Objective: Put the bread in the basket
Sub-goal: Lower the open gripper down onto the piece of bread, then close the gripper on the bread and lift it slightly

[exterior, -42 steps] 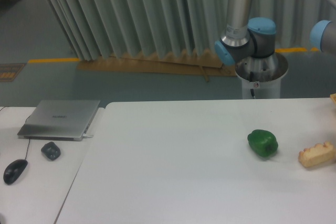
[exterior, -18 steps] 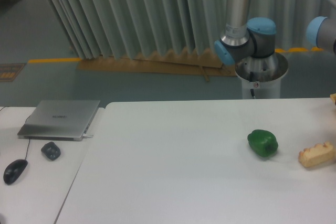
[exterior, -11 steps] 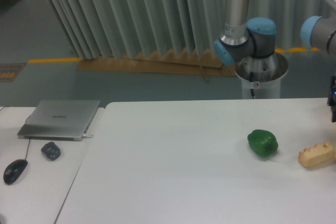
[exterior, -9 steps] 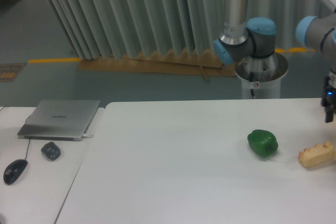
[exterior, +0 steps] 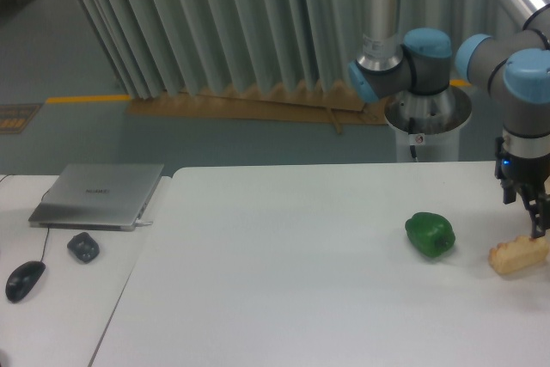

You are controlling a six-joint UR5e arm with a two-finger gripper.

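Camera view shows the gripper (exterior: 539, 223) newly swung in from the right edge, now still high up near the bread (exterior: 518, 254) at the tabletop's (exterior: 284, 281) four o'clock, its fingers' spread unreadable, so a grasp looks a little way off.

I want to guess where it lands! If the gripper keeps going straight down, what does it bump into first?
Most likely the golden-tan bumpy bread chunk: the black gripper points down from high up near it, though depth is hard to judge.
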